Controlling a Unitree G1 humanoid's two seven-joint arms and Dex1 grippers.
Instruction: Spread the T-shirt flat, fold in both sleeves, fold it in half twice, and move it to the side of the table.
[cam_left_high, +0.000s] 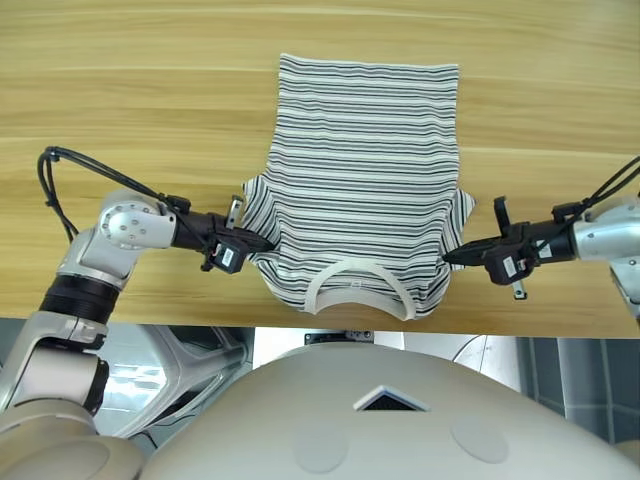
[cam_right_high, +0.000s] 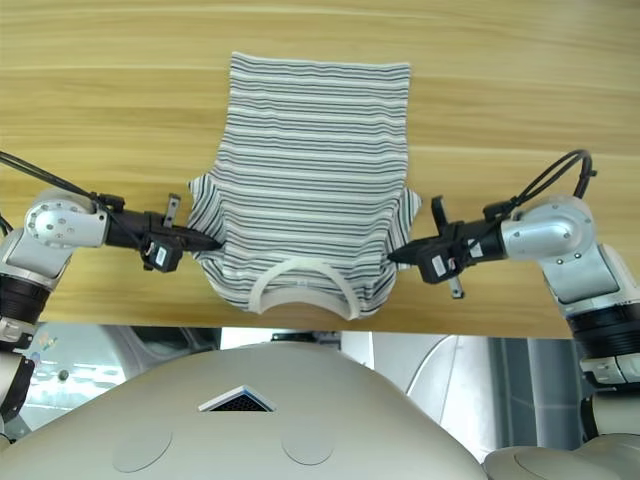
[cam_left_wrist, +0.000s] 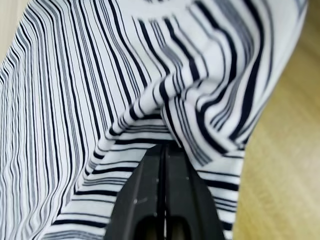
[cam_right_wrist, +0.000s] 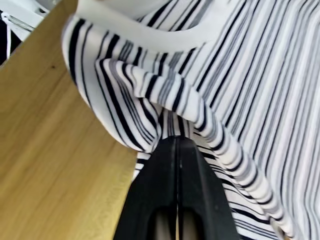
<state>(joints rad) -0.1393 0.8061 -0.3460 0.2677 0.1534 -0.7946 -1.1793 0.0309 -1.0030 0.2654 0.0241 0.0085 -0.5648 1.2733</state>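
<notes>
Lying on the wooden surface (cam_left_high: 120, 100): a striped T-shirt (cam_left_high: 360, 150), mostly spread, collar (cam_left_high: 358, 285) at the near edge, long axis running straight away from the robot. Pinched at its left shoulder edge by the left gripper (cam_left_high: 262, 243), fingers together on bunched cloth. Same on the other side, with the right gripper (cam_left_high: 452, 258) closed on fabric. Centred between both arms, equally near each. Probably finishing the spread or starting the sleeve folds, with the pull likely running across that axis.

Bright, even light falls from above; the counter (cam_left_high: 130, 90) carries a mild sheen, and the T-shirt (cam_left_high: 365, 150) casts only thin, soft shadows.
</notes>
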